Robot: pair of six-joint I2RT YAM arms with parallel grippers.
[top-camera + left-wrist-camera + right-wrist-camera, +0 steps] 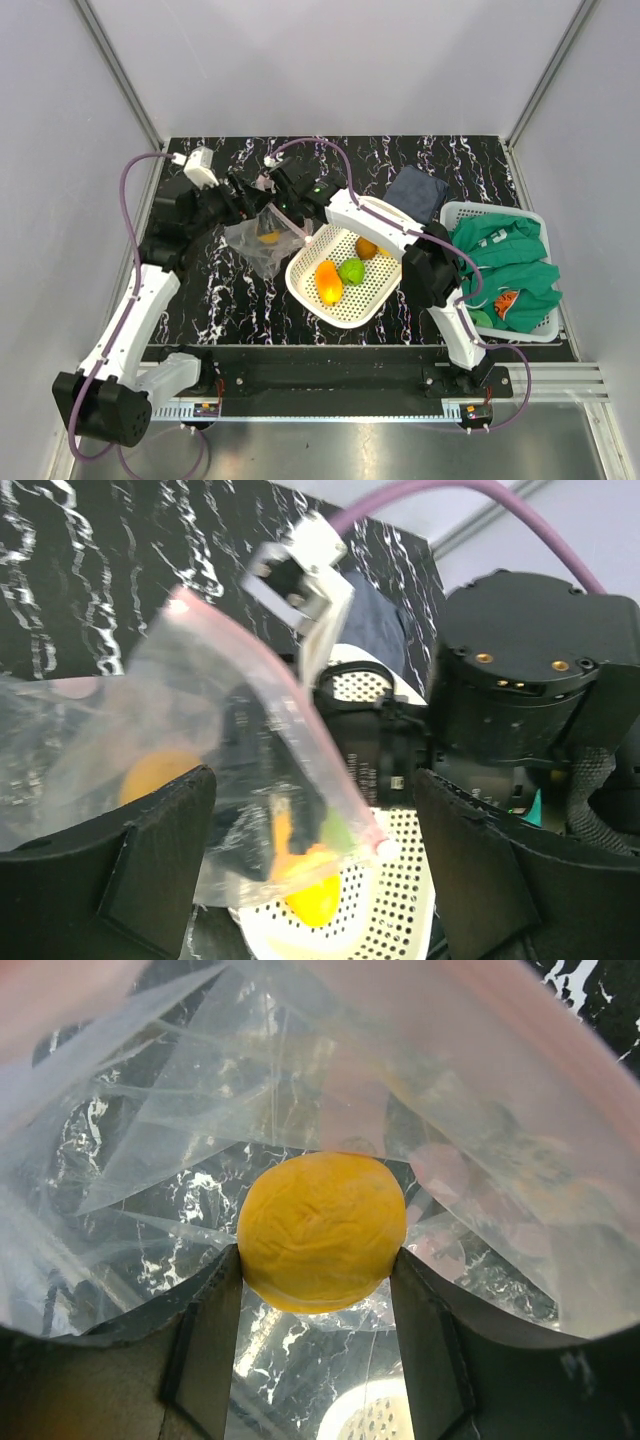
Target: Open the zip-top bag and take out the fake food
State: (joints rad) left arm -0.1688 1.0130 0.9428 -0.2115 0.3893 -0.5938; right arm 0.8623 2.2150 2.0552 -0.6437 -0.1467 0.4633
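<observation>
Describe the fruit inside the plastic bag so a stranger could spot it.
On the black marbled table, find the rectangular white basket in the middle; the clear zip-top bag is left of it. Inside is a round orange-yellow fruit, the only one in plastic; the other fruits lie in the basket.

**Much of the bag work sits out of clear sight**

In the top view both claw tips crowd over the zip-top bag, and how their fingers stand there is too small to tell. The right arm covers part of the far rim of the white basket.

The left wrist view cuts off the left claw at the bottom edge. There the bag is a blur close to the lens, and the fruit pieces seen through it are smeared.

The right wrist view cuts off the right claw below. Its fingers hide the lower sides of the yellow-orange fruit, and the pink zip strip is out of focus.
</observation>
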